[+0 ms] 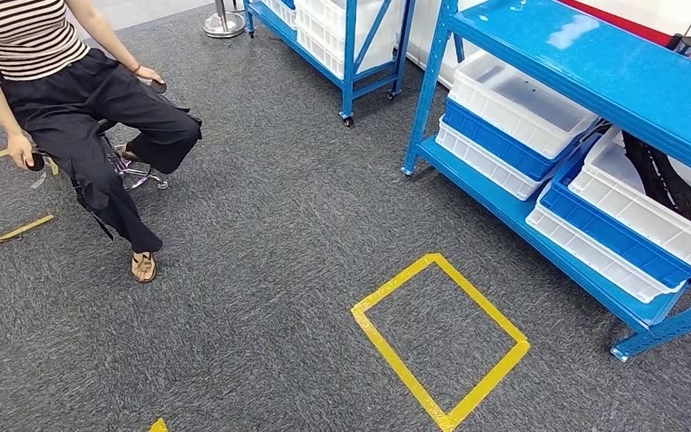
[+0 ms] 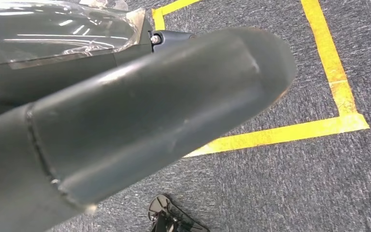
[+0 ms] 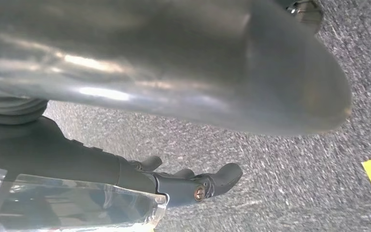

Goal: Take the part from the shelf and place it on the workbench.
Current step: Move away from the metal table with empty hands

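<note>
- We see the long black part (image 1: 670, 184) lying in a white plastic bin (image 1: 625, 202) on the blue metal shelf (image 1: 594, 72), right side of the head view.
- Our left hand (image 2: 140, 116) and right hand (image 3: 183, 186) hang over grey carpet (image 1: 279, 270); the right holds nothing, the left's state we cannot tell.
- The upper shelf overhangs the bin, so reaching in could knock it.
- Walking could bring us close to the seated person (image 1: 72, 99), upper left.

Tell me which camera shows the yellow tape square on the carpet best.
The head view: the yellow tape square lies whole on the grey carpet in front of the blue shelf. The left wrist view catches two corners and parts of its sides behind the left hand. The right wrist view has a yellow scrap at the edge; whether it's this square is unclear.
</note>
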